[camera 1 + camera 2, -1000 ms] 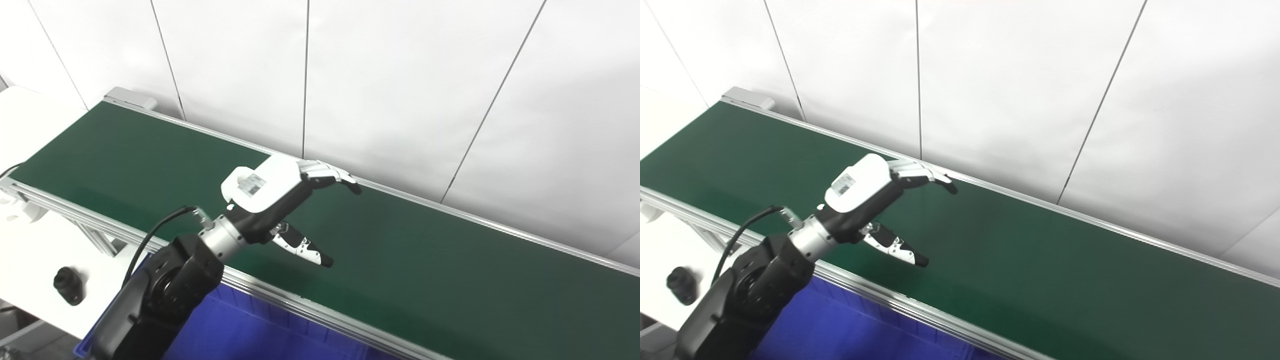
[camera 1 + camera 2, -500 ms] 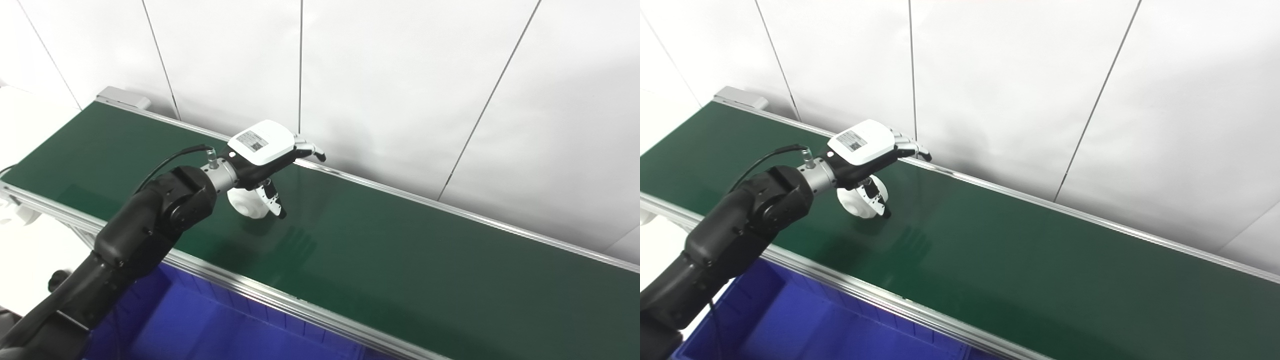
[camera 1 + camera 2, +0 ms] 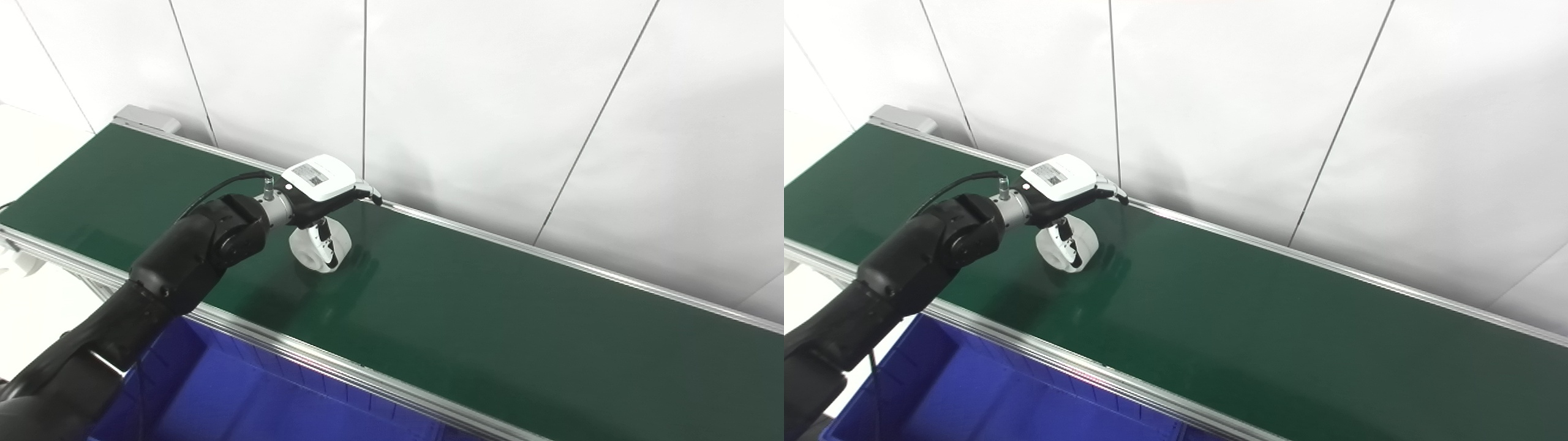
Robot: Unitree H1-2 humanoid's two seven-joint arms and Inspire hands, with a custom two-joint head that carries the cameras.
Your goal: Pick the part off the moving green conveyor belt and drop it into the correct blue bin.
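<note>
Left hand (image 3: 318, 193) reaching across from 8 o'clock, palm down, directly over white part (image 3: 320, 248). Thumb draped down part's near face, touching it; fingers (image 3: 367, 196) stretched flat toward 2 o'clock, tips over far rail (image 3: 551, 260), not curled round anything. So spread, thumb in contact only, no real pinch yet. Right hand not in view.

White part: round, wheel-like, on green belt (image 3: 490, 306), just under palm, about midway between far rail and near rail (image 3: 343, 367). Blue bin (image 3: 986, 398) at 6 o'clock, below near rail, well apart from part.

Risks, as judgement:
- Belt moving; part could drift out from under palm before fingers shut. Cause: late closure.
- Thumb on one side only; pushing w/o opposing fingers prob. rolls or tips part, given round shape.
- Fingertips over far rail; curling down there could catch metal edge, not part.
- Smooth white surface, looks hard; shallow pinch may slip on lift, dropping part back on belt or short of bin.
- Only one bin visible; whether it's the correct one, can't tell.
</note>
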